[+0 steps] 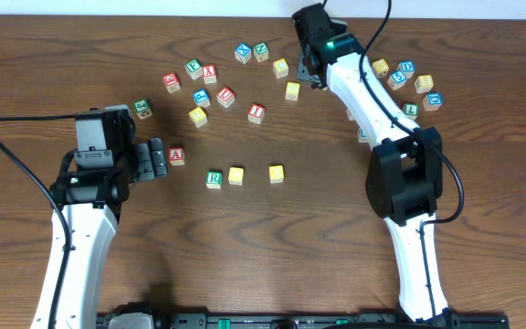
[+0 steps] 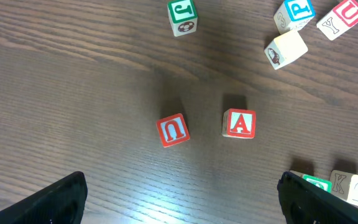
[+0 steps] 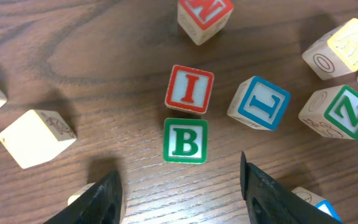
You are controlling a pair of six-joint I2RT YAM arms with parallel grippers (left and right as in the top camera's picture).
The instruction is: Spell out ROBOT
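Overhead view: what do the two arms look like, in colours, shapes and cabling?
Both the left arm and right arm have white tube-like links with chunky black joints and black wrist housings, each showing a small green light. A thin black cable loops out from each. The fingers are matte black.

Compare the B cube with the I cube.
The B cube has a green letter and border; the I cube has red ones. The B cube lies nearer the wrist camera, the I cube just beyond it. The B cube sits square in view; the I cube is turned slightly. Both are small cubes, letter up.
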